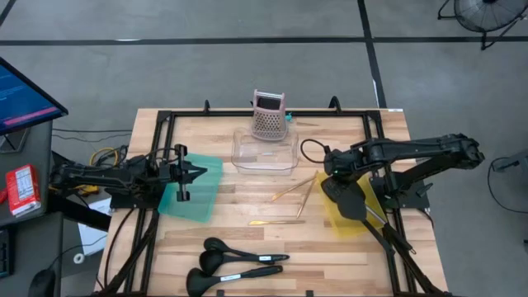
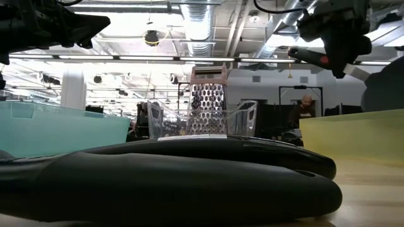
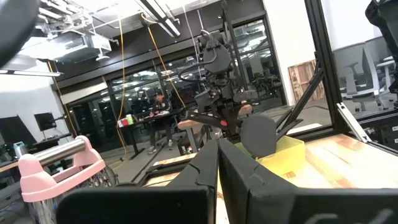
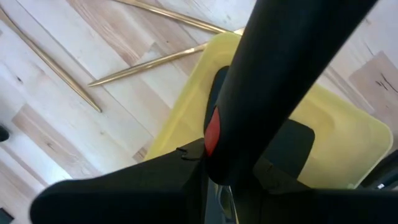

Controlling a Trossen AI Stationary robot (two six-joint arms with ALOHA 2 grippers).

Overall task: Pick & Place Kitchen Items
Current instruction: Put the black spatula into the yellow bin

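— One utensil is in my right pincer (image 1: 340, 183) now: a black turner with a red mark on its handle (image 4: 212, 130). My fingers are clamped on the handle, and the blade hangs over the yellow bin (image 1: 351, 206) at the right of the table (image 1: 247, 235).

— How does it handle?

— Light and stiff, I judge, being plastic with a metal neck. The handle is smooth and rounded, so it could swivel in my grip; the long blade end pulls it down. A hold nearer the middle of the handle would balance it better.

— And the rest?

— Three black ladles and spoons (image 1: 235, 264) lie at the near edge, handles pointing right. I would take them mid-handle, not by the round bowls. The thin golden sticks (image 1: 295, 194) lie in the middle of the table, just left of the yellow bin; they look slippery and lie flat, so they are hard to pinch.

— Your left pincer?

— My left pincer (image 1: 183, 175) hovers over the teal bin (image 1: 202, 190), fingers together, holding nothing.
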